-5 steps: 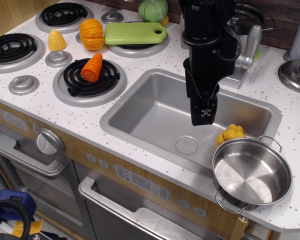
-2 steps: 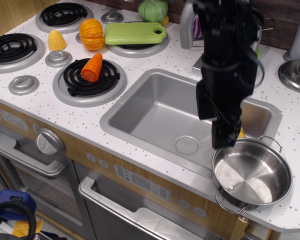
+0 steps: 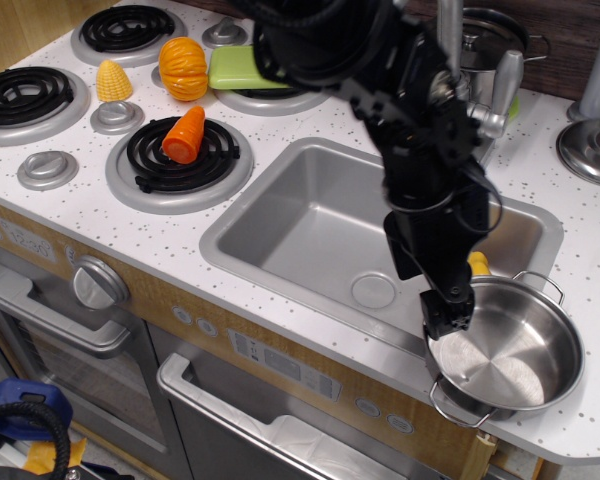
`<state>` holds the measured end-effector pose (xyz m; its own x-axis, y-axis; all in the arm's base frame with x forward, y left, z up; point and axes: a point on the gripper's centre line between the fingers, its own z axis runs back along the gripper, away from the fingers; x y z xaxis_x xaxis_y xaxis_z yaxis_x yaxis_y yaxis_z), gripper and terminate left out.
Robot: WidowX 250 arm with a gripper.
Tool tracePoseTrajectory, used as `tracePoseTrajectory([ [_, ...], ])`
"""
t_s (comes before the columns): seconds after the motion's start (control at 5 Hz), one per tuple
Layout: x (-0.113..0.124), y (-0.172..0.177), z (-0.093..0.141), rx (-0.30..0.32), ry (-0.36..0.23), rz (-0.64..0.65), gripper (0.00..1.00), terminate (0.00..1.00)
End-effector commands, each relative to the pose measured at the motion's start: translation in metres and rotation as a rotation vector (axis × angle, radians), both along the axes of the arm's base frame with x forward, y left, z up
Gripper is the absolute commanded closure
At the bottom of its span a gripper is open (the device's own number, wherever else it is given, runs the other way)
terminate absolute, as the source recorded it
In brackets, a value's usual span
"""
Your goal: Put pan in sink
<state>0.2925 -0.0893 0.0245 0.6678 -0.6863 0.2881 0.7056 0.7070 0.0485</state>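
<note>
Four round black coil burners [image 3: 183, 155], one shiny stainless-steel pan [image 3: 510, 345], one grey rectangular sink [image 3: 310, 225], one orange plastic carrot [image 3: 185, 134], one orange pumpkin [image 3: 183, 68], one yellow corn cob [image 3: 113, 81], one green cutting board [image 3: 232, 68].

The white speckled desk [image 3: 280, 130] is carrying everything, and the sink [image 3: 320, 225] is sitting sunk into it. Right of the sink's front corner, the pan [image 3: 515, 345] is resting on the desk near its front edge. Left of the sink, a coil burner [image 3: 180, 155] is holding an orange carrot [image 3: 185, 135]. Further left of the sink, a yellow corn piece [image 3: 113, 81] and an orange pumpkin [image 3: 183, 68] are lying among the burners. Behind the sink's right end, a steel lid [image 3: 592, 150] is lying flat.
</note>
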Motion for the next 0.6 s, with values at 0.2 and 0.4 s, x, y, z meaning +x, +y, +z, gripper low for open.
tracePoseTrajectory([
  [0.2,0.0159,0.0044,-0.0108,-0.092,-0.055,0.008,1.00,0.00],
  [0.4,0.0187,0.0022,-0.0103,-0.089,-0.056,0.006,1.00,0.00],
])
